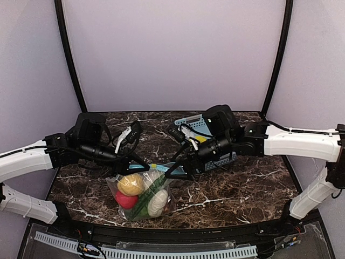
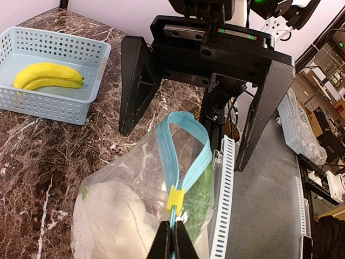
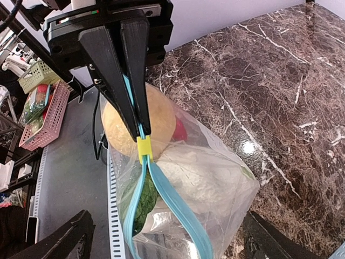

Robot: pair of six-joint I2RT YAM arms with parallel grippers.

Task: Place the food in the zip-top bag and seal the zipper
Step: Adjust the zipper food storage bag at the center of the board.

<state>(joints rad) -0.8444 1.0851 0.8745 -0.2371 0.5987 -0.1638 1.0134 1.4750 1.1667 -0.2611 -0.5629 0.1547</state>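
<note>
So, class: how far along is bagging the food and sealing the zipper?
Done: orange, red apple and cauliflower sit inside the zip-top bag. In hand: the left gripper pinches the zipper beside its yellow slider; the right gripper is open at the mouth. Left: the banana lies in the basket; zipper unsealed.

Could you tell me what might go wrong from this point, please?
1. The yellow banana lies in the light blue lattice basket; sealing now would leave it out.
2. The left gripper pinches the teal zipper strip by the yellow slider, while the right gripper is open and holds nothing, so pulling may drag the clear plastic bag instead of closing it.
</note>
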